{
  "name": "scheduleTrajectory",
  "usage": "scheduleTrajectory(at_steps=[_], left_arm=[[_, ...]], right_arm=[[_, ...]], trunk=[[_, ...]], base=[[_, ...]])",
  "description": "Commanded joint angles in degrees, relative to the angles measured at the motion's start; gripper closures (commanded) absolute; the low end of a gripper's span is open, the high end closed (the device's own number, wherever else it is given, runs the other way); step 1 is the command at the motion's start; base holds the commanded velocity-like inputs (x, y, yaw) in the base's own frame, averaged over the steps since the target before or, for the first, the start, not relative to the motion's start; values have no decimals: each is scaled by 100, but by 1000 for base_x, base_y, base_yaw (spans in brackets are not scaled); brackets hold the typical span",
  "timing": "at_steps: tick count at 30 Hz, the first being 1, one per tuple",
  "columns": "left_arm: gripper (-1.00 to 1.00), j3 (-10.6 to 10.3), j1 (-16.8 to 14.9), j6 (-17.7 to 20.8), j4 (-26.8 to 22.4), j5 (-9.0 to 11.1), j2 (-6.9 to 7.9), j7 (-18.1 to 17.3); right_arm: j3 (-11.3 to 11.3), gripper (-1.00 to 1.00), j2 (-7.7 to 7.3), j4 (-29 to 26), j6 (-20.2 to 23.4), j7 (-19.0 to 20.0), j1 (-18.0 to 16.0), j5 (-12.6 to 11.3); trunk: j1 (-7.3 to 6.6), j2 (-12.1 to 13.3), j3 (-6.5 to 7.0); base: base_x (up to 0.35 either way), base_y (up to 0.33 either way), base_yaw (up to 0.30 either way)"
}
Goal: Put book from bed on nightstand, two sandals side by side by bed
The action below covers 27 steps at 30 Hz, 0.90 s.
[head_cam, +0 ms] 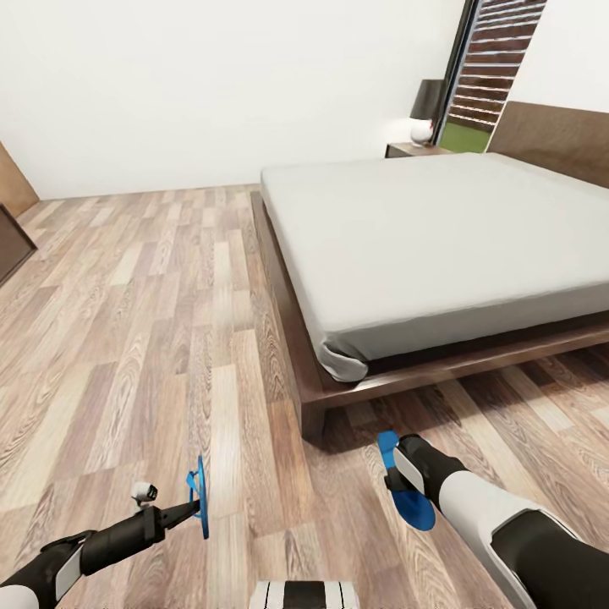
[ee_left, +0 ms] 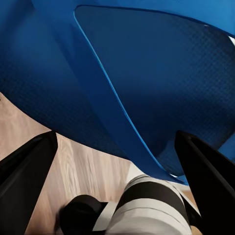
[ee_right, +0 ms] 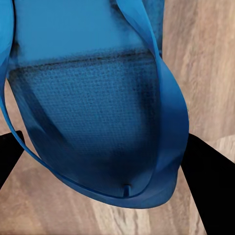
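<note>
Sandals, flat and bright blue with thin straps, sit one in each pincer above the grey-brown wood-plank floor; the left pincer clamps the left sandal edge-up; the right pincer is closed on the right sandal; beyond both pincers lies the light-grey bed on its dark frame; past it, a dark-brown nightstand bears a lamp.

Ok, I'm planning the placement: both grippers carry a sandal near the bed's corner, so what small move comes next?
Probably lower both arms to the wood-plank floor beside the grey-mattressed bed: the left gripper holds one bright blue sandal on edge, and the right gripper holds the other sandal above bare floor.
</note>
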Motion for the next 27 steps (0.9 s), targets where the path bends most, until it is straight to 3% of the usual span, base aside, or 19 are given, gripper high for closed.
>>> scheduleTrajectory(at_steps=[1,12,27], left_arm=[[100,10,-2,69,-2,-4,-1,-18],[100,7,-2,98,-5,-4,-4,-18],[100,12,-1,99,-68,-1,4,-22]], right_arm=[[38,100,8,-19,25,-48,-4,-59],[38,100,59,-263,-29,-69,-39,-60],[38,100,237,-313,35,-80,-457,-52]], trunk=[[1,-3,-27],[30,-18,-271],[68,-38,-603]], base=[[0,0,0],[0,0,0],[0,0,0]])
